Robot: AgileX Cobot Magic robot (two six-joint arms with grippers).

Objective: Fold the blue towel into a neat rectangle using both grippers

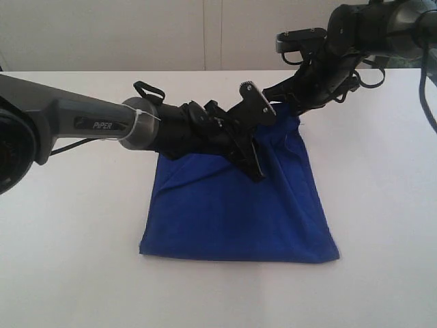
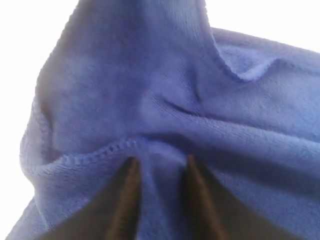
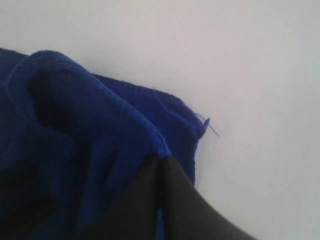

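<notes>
We find the blue towel [image 1: 232,219] lying on the white table [image 1: 382,205], doubled over. Its near edge rests flat and fairly square, while its far portion is drawn up off the surface into a slack peak. The right gripper [image 1: 290,101] is closed hard on the far right corner. In the right wrist view its black fingers [image 3: 145,200] meet at the hem, with the loose thread tag [image 3: 210,125] just beside them. We judge that this hold is what keeps that corner raised and the right edge taut. The left gripper [image 1: 254,160] reaches across the middle and toward the raised far part of the cloth. In the left wrist view its two fingers stand apart at a middling gap, their tips against the stitched hem [image 2: 100,152] with a soft ridge of towel between them. That ridge looks loose rather than pinched, so we record this gripper as parted and not yet holding. Its placement suggests a fresh grasp being sought on the far edge, to match the right-hand hold. The far left side sags and wrinkles for want of one. The fold is partly made, and the edges are not yet aligned into a neat rectangle.
</notes>
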